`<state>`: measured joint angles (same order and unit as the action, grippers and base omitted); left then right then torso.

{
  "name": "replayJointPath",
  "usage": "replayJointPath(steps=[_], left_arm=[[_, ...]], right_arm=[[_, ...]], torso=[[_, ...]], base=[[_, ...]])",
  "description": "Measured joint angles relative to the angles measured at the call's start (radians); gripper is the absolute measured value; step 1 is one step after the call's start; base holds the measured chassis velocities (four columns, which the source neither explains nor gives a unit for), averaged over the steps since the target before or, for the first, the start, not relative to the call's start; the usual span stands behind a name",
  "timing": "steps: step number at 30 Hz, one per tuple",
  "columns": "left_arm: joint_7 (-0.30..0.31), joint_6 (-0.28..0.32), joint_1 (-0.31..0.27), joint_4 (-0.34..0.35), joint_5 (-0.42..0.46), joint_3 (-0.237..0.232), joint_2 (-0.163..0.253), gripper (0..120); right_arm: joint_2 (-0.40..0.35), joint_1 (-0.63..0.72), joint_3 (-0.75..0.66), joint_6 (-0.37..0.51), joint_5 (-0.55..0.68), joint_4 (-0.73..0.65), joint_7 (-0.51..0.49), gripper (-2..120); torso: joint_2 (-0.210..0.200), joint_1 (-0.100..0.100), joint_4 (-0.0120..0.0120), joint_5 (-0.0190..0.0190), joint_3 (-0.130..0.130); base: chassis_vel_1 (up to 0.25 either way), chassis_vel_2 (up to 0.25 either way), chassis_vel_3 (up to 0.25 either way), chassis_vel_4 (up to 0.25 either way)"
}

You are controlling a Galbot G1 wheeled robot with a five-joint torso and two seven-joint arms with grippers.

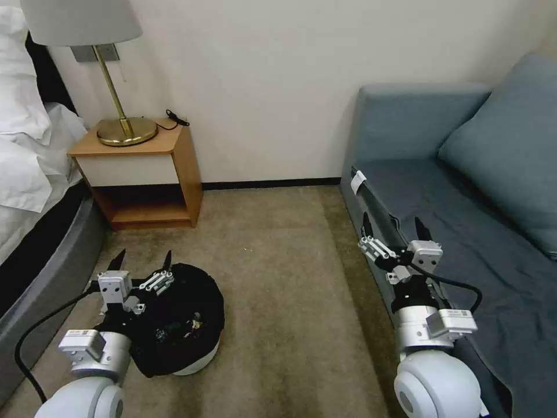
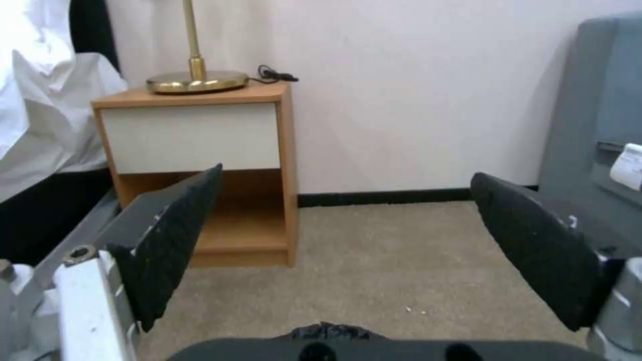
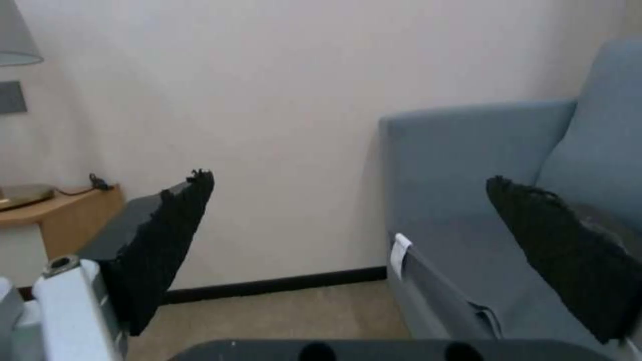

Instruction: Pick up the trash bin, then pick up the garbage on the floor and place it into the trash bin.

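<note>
Currently the trash bin (image 1: 185,325) sits on the beige carpet (image 1: 278,273) at lower left in the head view, in front of the bed (image 1: 35,191) and nearer the robot than the wooden nightstand (image 1: 145,174). Black bag liner is crinkled over the rim, white base visible underneath. Inside it, some small litter pieces (image 1: 183,328); too small to tell which is which.

Left gripper (image 1: 142,261) is just above the bin's left rim, fingers spread apart, nothing between them. Left wrist view confirms: both black pads (image 2: 170,240) are wide apart with bare carpet and the nightstand (image 2: 200,165) between them, and a bit of black bag (image 2: 328,332) at the frame edge.

Right gripper (image 1: 395,229) is raised over the front edge of the grey-blue sofa (image 1: 464,232), well apart from the bin. Fingers apart, empty; the right wrist view shows wall and sofa (image 3: 468,175) between its pads (image 3: 164,245).

Brass lamp (image 1: 125,125) stands on the nightstand.
</note>
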<state>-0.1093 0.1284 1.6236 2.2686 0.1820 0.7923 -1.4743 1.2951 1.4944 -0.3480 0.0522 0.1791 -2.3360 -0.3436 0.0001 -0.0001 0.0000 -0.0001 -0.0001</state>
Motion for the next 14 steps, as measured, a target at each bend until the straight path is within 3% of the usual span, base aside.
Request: replayJointPath(steps=[14], left_arm=[[0.027, -0.015, 0.014, -0.015, 0.001, -0.006, -0.010, 100]], right_arm=[[0.003, 0.012, 0.011, -0.010, -0.006, 0.008, 0.004, 100]], torso=[[0.000, 0.000, 0.0000, 0.0001, 0.000]], base=[[0.000, 0.000, 0.000, 0.000]])
